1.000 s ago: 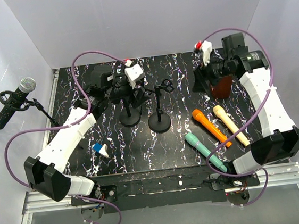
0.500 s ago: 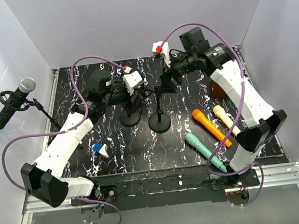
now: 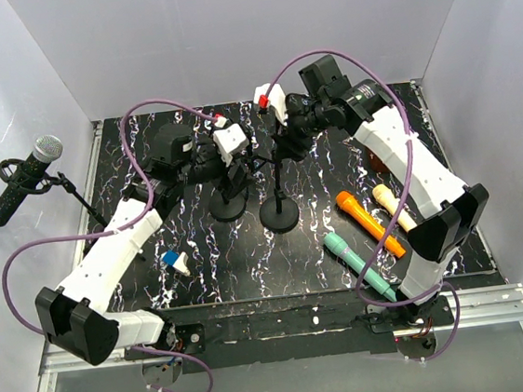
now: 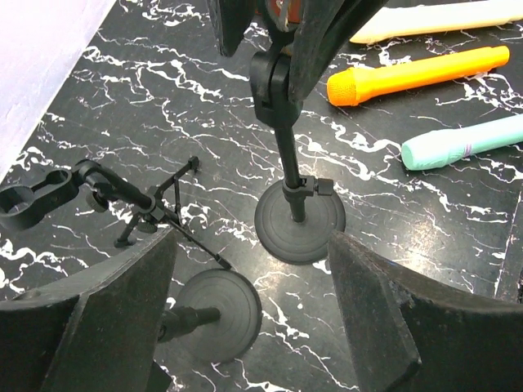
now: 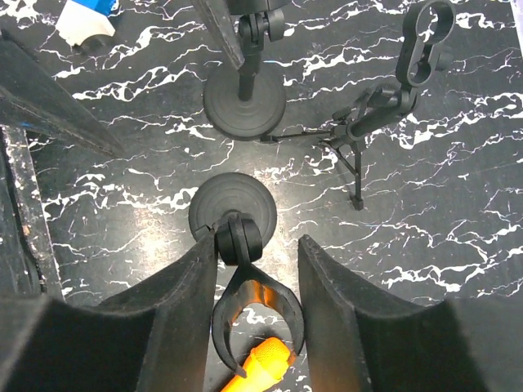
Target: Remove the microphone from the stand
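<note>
The black microphone (image 3: 24,177) with a silver head sits tilted in the clip of a tripod stand (image 3: 72,192) beyond the table's left edge, seen only in the top view. My left gripper (image 3: 233,164) is far to its right, open and empty (image 4: 253,327) above a round-base stand (image 4: 211,314). My right gripper (image 3: 281,138) is open (image 5: 257,302), with its jaws on either side of the empty clip (image 5: 255,314) of the other round-base stand (image 3: 279,213). Its left finger (image 5: 176,310) is close against the clip's joint.
A small tripod stand with an empty clip (image 5: 421,49) stands at the back of the table (image 4: 33,196). Orange (image 3: 369,224), cream (image 3: 403,220) and teal (image 3: 358,265) microphones lie at the right. A blue-white piece (image 3: 175,261) lies front left. A brown object (image 3: 374,158) sits behind my right arm.
My right arm has swung left from the back right corner to over the middle stand's clip. My left gripper has shifted slightly. The black microphone has not moved.
</note>
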Tool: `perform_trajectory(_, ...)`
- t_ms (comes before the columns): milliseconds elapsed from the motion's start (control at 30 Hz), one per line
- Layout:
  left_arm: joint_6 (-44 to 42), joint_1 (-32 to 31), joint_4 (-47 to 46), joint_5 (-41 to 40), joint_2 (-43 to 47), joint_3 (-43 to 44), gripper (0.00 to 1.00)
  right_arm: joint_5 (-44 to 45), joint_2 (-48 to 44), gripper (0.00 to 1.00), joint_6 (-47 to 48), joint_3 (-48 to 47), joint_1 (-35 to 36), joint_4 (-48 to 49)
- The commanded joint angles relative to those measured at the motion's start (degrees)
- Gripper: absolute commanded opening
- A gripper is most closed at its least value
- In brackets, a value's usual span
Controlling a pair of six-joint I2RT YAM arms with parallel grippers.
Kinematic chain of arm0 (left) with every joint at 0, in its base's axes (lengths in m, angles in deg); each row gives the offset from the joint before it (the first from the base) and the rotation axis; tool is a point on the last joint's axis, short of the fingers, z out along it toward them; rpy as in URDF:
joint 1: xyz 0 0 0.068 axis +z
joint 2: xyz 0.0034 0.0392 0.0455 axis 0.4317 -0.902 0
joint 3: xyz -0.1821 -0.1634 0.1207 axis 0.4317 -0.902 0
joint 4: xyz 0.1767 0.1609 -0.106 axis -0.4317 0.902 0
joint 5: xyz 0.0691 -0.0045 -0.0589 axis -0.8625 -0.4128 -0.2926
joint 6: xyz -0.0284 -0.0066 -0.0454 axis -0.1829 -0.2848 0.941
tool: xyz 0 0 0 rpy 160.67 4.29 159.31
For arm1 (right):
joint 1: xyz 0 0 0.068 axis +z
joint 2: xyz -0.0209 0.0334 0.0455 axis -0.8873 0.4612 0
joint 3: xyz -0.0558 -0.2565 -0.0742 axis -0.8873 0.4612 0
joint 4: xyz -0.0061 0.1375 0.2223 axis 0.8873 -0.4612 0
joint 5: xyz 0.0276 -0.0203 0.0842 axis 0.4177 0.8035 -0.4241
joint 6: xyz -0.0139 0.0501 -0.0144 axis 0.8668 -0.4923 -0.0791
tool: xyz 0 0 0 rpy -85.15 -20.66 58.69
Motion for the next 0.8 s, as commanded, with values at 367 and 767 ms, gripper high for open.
perform_trajectory(367,3.7,-2.6,-15.0,9.9,-6.4,-5.2,0.73,6.6,-6.3,0.2,4.7,8.5,-2.3,-1.5)
perform_trajectory(767,23.6,-10.4,-20.7,-7.5,-11.3,-8.8,0.63,14.0,-10.7,0.01,-11.5,13.4,-4.9,5.0)
